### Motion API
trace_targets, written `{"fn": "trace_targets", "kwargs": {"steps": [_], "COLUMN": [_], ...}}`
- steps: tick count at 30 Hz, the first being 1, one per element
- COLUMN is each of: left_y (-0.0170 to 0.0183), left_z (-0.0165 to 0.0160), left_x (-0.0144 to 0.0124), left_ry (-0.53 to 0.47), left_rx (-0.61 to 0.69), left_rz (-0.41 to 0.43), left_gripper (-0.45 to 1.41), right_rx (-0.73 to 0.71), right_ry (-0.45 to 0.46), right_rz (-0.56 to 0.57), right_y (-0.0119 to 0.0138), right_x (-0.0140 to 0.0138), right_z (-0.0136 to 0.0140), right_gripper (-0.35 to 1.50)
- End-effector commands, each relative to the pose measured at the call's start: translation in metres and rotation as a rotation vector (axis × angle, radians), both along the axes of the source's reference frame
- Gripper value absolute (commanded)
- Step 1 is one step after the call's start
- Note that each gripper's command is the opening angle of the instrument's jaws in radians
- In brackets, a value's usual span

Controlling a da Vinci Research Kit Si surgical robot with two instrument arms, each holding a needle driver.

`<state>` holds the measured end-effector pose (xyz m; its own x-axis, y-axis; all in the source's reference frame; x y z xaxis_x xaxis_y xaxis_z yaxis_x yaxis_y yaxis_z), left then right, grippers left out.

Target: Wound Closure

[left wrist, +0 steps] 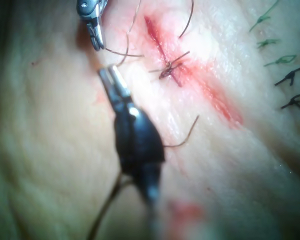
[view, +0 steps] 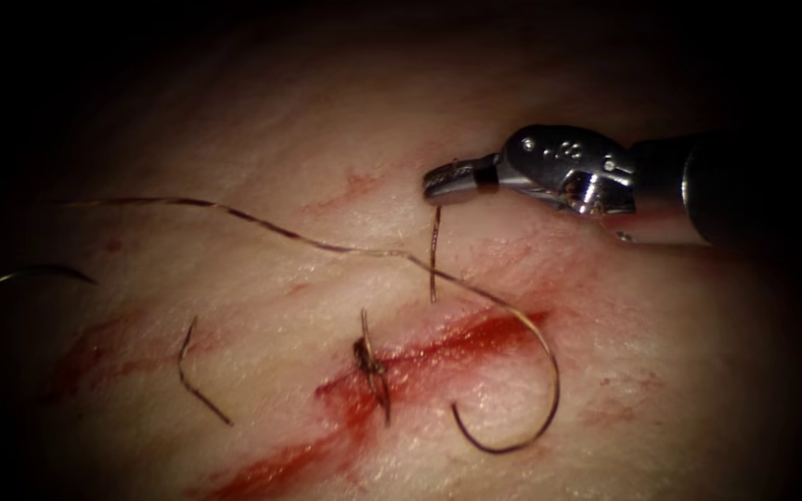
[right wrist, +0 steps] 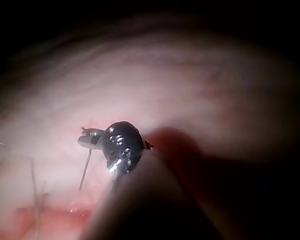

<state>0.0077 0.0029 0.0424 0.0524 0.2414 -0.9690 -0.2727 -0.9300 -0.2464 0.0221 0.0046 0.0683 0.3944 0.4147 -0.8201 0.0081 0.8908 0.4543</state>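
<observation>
The curved needle (view: 536,408) lies loose on the tissue (view: 262,139) far to the left of the cut (view: 420,357), its dark arc bowed upward. No jaws hold it, and it does not appear to be in the tissue. From a curl just right of the cut the thread (view: 262,227) runs up and away to the left across the pale surface.

A tied stitch (view: 370,364) sits across the cut, a dark knot with short tails standing out of it; in the left wrist view the same knot (left wrist: 168,70) crosses the red line of the cut (left wrist: 190,70). Red fluid (view: 271,468) fills the cut and smears the surface to its left. One cut end of thread (view: 199,376) lies loose left of the cut, kinked.

The right tool (view: 438,182) comes in above and right of the cut, its jaws closed on a short strand (view: 434,255) that hangs straight down from the tip; the right wrist view shows the same strand (right wrist: 85,172) dropping from the pinched tip (right wrist: 85,137).

The left tool (left wrist: 110,79) appears in its own wrist view, jaws drawn together with the long thread between them, near the right tool (left wrist: 96,40). Finished dark and green stitches (left wrist: 285,75) sit on the tissue well away from the cut.
</observation>
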Motion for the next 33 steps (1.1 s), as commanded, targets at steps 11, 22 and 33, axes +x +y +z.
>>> {"fn": "trace_targets", "kwargs": {"steps": [11,22,33], "left_y": [-0.0012,-0.0022,-0.0027], "left_z": [-0.0002,0.0003,0.0000], "left_x": [-0.0031,-0.0071,-0.0078], "left_ry": [-0.013,-0.021,-0.035], "left_rx": [-0.005,-0.012,-0.014], "left_rz": [-0.002,0.047,0.070], "left_gripper": [-0.45,-0.45,-0.45], "right_rx": [-0.010,0.023,0.007], "right_ry": [0.017,0.017,0.024], "right_rz": [0.064,0.120,0.097], "right_y": [0.0100,0.0158,0.0167], "right_x": [0.0018,0.0027,0.0048], "right_z": [-0.0034,-0.0076,-0.0083], "right_gripper": [-0.35,-0.35,-0.35]}}
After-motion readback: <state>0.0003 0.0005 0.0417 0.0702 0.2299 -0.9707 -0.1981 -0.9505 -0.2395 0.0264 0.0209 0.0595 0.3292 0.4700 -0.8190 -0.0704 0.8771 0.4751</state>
